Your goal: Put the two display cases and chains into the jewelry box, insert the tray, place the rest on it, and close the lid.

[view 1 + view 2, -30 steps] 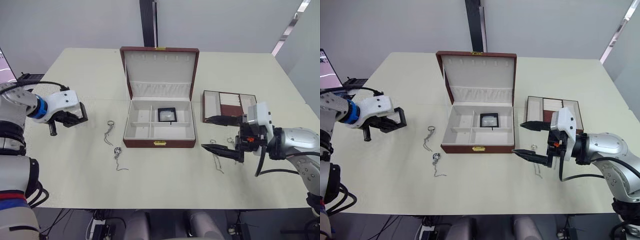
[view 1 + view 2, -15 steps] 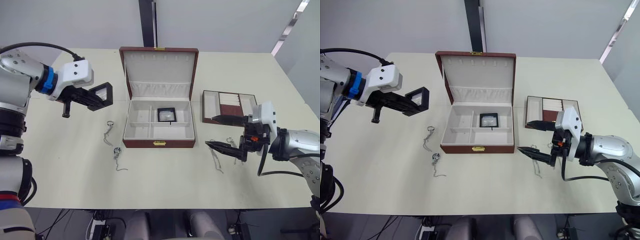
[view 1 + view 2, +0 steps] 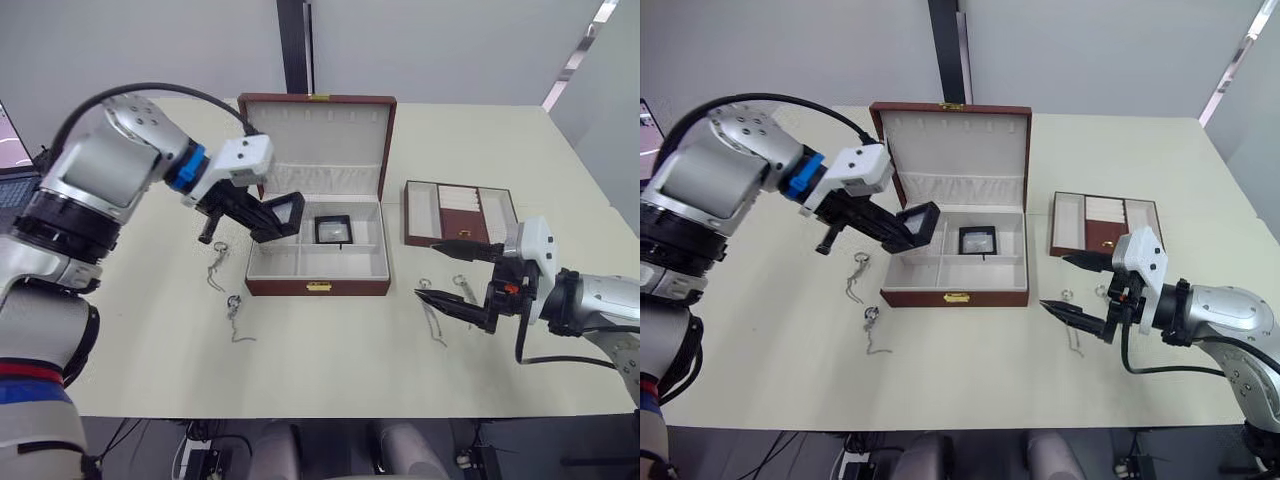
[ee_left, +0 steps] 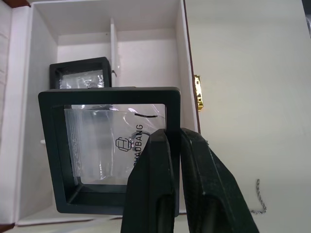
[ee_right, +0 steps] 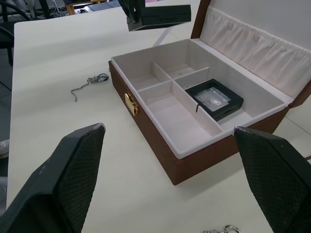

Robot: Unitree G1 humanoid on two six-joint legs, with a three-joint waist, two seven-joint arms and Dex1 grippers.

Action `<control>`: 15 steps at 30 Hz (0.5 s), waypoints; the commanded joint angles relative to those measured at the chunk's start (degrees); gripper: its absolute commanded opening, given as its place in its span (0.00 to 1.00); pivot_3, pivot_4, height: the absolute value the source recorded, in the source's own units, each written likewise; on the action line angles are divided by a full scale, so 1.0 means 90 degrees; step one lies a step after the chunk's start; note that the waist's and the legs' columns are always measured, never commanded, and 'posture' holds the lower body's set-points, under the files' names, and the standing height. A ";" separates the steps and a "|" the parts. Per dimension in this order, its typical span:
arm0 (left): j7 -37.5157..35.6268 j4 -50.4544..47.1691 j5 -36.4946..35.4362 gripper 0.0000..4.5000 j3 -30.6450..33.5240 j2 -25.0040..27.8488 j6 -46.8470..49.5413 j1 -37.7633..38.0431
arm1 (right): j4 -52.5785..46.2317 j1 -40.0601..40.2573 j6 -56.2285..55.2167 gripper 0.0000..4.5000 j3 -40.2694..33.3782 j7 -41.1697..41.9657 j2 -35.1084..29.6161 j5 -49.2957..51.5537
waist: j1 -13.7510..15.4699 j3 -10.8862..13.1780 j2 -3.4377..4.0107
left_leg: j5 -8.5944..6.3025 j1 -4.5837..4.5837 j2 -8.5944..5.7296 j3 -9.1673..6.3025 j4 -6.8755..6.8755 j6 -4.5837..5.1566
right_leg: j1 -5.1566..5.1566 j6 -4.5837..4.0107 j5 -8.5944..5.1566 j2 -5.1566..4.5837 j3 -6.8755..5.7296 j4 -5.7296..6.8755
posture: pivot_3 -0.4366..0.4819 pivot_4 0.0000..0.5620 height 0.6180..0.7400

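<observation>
Left eye view: the open jewelry box (image 3: 318, 250) sits mid-table (image 3: 330, 360), bare table in front. The left arm reaches across its left wall; the left gripper (image 3: 268, 222) pinches a display case (image 3: 283, 214) above the rim. The second display case (image 3: 334, 229) lies in the back right compartment.

Right eye view: the right gripper (image 3: 1072, 286) hovers, fingers spread wide, near the tray (image 3: 1106, 224).

Left wrist view: fingers (image 4: 154, 179) clamp the frame's edge.
</observation>
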 commanded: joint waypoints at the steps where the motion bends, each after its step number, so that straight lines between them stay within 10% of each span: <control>1: -0.0037 -0.0194 0.0085 0.01 -0.0053 -0.0257 0.0193 -0.0024 | -0.0330 0.0184 -0.0060 1.00 -0.0362 -0.0096 -0.0094 0.0083 | 0.0020 0.0000 0.0000 | 0.0000 -0.0001 0.0000 0.0001 0.0001 0.0000 | 0.0000 0.0000 0.0000 0.0000 0.0001 0.0000 | 0.48 0.27 1.00; 15: 0.0017 0.0095 0.1001 0.01 0.0157 -0.1507 0.0405 0.0415 | -0.0510 0.0445 -0.0047 1.00 -0.0421 -0.0352 -0.0068 0.0119 | 0.0018 0.0000 0.0000 | 0.0000 -0.0001 -0.0001 0.0001 0.0002 0.0000 | 0.0001 0.0000 0.0000 0.0004 0.0008 -0.0002 | 0.48 0.27 1.00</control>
